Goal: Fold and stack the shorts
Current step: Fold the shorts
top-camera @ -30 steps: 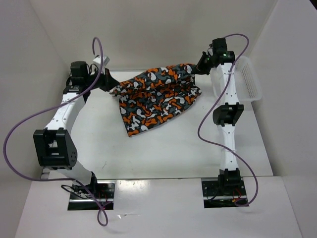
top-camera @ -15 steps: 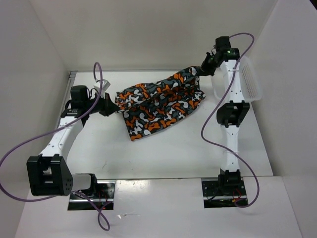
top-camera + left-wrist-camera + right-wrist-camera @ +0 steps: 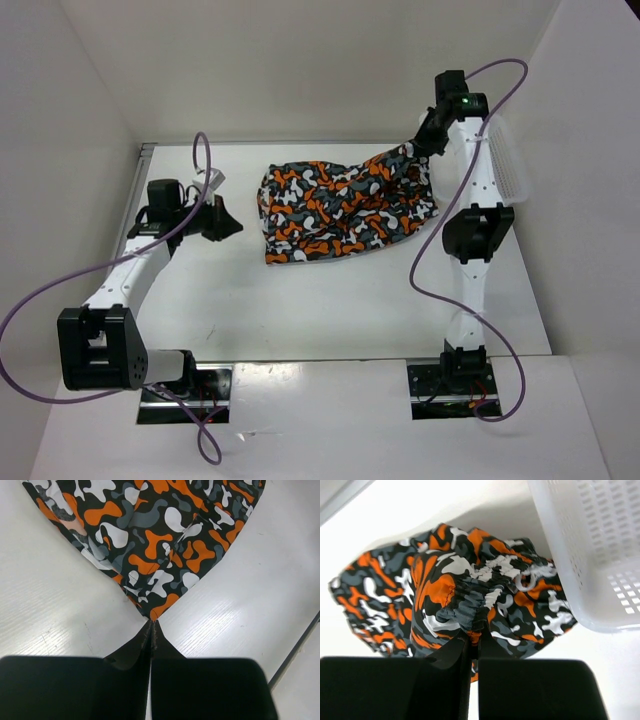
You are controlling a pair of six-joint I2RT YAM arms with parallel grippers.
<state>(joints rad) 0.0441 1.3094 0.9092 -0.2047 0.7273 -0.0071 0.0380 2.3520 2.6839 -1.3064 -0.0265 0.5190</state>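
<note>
The shorts [image 3: 340, 205], printed in orange, white, grey and black blobs, lie bunched on the table at the back middle. My right gripper [image 3: 424, 143] is shut on their gathered waistband [image 3: 480, 597] and holds that end raised at the back right, next to the basket. My left gripper [image 3: 236, 225] is shut and held well above the table, left of the shorts with a small gap in the top view. In the left wrist view a corner of the shorts [image 3: 152, 611] lies just beyond my closed fingertips [image 3: 152, 625], not between them.
A white plastic mesh basket [image 3: 505, 165] stands at the back right edge, close to my right gripper; it also shows in the right wrist view [image 3: 600, 545]. White walls enclose the table on three sides. Purple cables loop off both arms.
The shorts have come out of my left gripper and shifted right, now lying more bunched. My right gripper has carried the waistband farther right. My left arm drew slightly toward the front.
</note>
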